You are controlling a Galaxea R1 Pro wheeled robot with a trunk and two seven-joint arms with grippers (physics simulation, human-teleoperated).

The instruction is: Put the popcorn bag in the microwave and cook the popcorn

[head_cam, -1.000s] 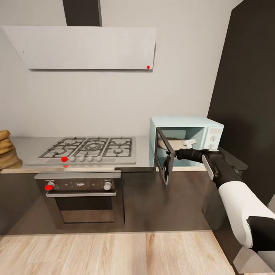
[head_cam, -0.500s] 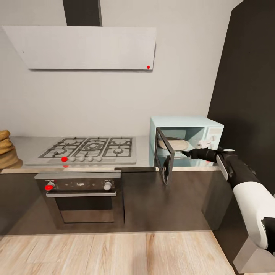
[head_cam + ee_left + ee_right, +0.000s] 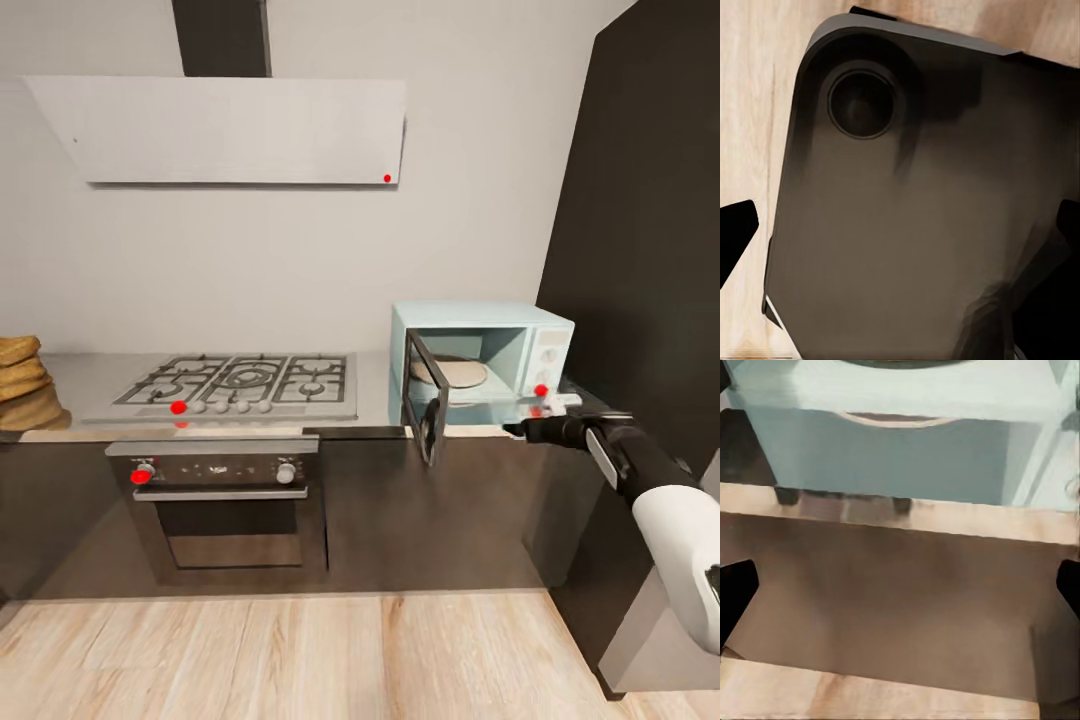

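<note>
The pale-blue microwave (image 3: 500,345) stands at the right end of the grey countertop (image 3: 374,392), its dark-framed door (image 3: 424,410) swung open to the left. Inside it lies a round tan shape with a pale top (image 3: 452,373); I cannot tell whether that is the popcorn bag. My right gripper (image 3: 548,407) hovers just outside the microwave's lower right front corner, below the white knob panel (image 3: 551,352). In the right wrist view that gripper (image 3: 900,589) is open and empty, facing the cabinet front below the microwave. My left gripper (image 3: 900,232) is open over my own dark base.
A gas hob (image 3: 235,385) and a dark steel oven (image 3: 222,500) sit left of the microwave, under a white slanted hood (image 3: 225,130). Stacked tan rounds (image 3: 22,385) lie at the counter's left end. A tall dark cabinet (image 3: 640,250) rises on the right. Pale wood floor (image 3: 280,650) spreads below.
My right gripper has come away from the microwave's open door and moved right, to its front lower corner. The whole picture has shifted slightly, so the camera moved too.
</note>
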